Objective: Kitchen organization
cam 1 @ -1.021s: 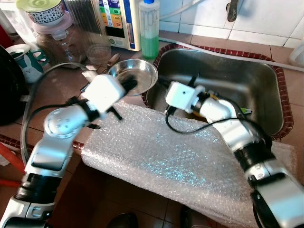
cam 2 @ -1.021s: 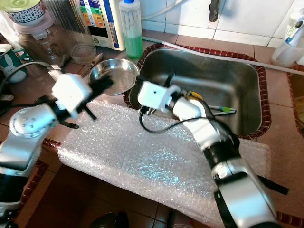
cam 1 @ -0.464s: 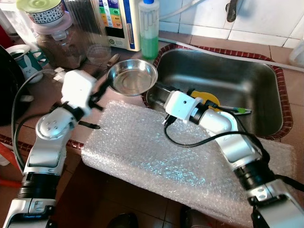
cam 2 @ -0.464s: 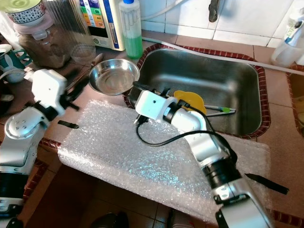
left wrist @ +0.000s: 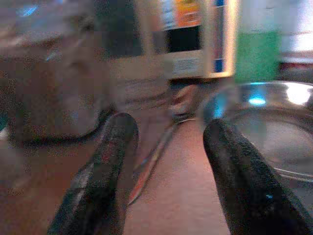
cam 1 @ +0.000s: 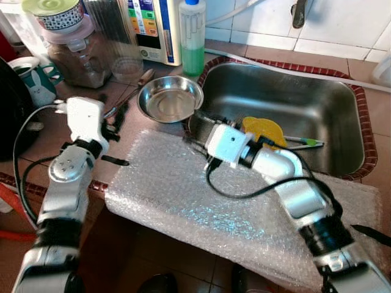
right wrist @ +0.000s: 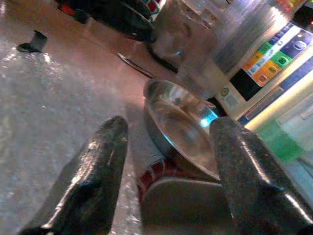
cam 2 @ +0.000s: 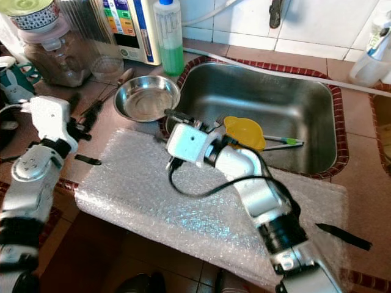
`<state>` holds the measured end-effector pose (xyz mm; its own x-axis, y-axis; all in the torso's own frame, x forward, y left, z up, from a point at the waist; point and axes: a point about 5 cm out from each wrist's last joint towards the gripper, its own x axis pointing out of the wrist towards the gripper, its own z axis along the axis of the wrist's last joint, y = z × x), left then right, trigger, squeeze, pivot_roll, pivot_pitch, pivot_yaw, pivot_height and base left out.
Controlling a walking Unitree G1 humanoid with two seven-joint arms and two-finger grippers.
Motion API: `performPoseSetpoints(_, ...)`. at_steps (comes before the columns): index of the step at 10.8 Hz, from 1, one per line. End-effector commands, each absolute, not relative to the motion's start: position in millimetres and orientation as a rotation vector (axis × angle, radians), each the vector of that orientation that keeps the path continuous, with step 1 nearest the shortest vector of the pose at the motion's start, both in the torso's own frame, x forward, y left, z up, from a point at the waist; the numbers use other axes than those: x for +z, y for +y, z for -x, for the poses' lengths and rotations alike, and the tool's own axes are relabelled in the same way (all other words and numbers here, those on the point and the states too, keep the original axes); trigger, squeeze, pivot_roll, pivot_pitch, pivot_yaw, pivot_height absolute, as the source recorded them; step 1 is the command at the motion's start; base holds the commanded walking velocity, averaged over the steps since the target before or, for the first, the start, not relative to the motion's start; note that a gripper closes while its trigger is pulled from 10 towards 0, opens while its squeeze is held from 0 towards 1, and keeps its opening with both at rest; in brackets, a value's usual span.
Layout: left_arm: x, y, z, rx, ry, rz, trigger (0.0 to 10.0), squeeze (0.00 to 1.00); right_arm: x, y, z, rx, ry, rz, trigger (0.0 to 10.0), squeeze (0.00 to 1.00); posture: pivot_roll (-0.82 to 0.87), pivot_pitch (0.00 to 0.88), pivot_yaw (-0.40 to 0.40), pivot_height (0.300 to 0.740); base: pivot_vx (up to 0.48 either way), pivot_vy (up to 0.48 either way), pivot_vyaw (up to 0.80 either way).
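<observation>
Nearest, across the lower half of the head views: bubble wrap sheet [cam 1: 201, 201], spread flat, its front edge overhanging the counter lip and its far edge reaching the sink rim. Small black scrap [cam 1: 115, 161] on the counter just beside the sheet's left edge; another dark strip [cam 2: 343, 236] at lower right. Right gripper [right wrist: 166, 181]: fingers apart, empty, poised low at the sheet's far edge beside the near-left corner of the sink [cam 1: 342, 101], pointing toward the steel bowl [cam 1: 170, 99]. Left gripper [left wrist: 168, 161]: fingers apart, empty, held above bare counter at centre left, aimed at the bowl and at a thin utensil [left wrist: 155, 156] lying on the counter between. Bowl: upright, empty, upper centre-left, touching or nearly touching the sink's red-brown border. In the sink: yellow item [cam 1: 263, 129] and green-tipped tongs [cam 1: 302, 143]. Farthest, along the upper-left wall: green soap bottle [cam 1: 192, 38], white appliance [cam 1: 153, 27], large jars [cam 1: 70, 46]. Judgement on the step: the bowl appears the likeliest item to be taken; a rim pinch on the near edge, one finger inside and one outside, should suit thin slippery steel, lifted level. Room: open counter left of the bowl favours the left arm; the sink border crowds the right side, and the jars and bottle close off the back, so withdrawal is best toward the sheet.
</observation>
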<state>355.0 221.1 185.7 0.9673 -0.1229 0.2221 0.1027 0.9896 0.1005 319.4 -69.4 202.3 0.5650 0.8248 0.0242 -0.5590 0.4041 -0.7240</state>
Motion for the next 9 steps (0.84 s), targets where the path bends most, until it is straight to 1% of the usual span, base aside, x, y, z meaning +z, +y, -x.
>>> performPoseSetpoints(1,183,230,-356,-0.053,-0.228,-0.041,10.0,1.0,203,-62,-313,0.94,-0.432,0.72,10.0,1.0,-0.08,0.205,0.084,0.74,0.0,0.0,0.0)
performPoseSetpoints(2,180,233,-360,-0.019,-0.213,0.027,10.0,1.0,203,-60,-310,0.948,-0.431,0.719,10.0,1.0,-0.08,0.207,0.086,0.74,0.0,0.0,0.0)
performPoseSetpoints(5,175,239,-368,0.025,-0.169,0.05,10.0,1.0,203,-60,-304,0.963,-0.418,0.707,10.0,1.0,-0.1,0.214,0.092,0.74,0.0,0.0,0.0)
performPoseSetpoints(8,168,232,-378,0.107,-0.093,0.004,10.0,1.0,204,-60,-301,0.966,-0.415,0.719,10.0,1.0,-0.11,0.216,0.086,0.74,0.0,0.0,0.0)
performPoseSetpoints(9,167,232,-381,0.172,-0.07,-0.003,10.0,1.0,205,-59,-300,0.969,-0.417,0.723,10.0,1.0,-0.11,0.219,0.082,0.74,0.0,0.0,0.0)
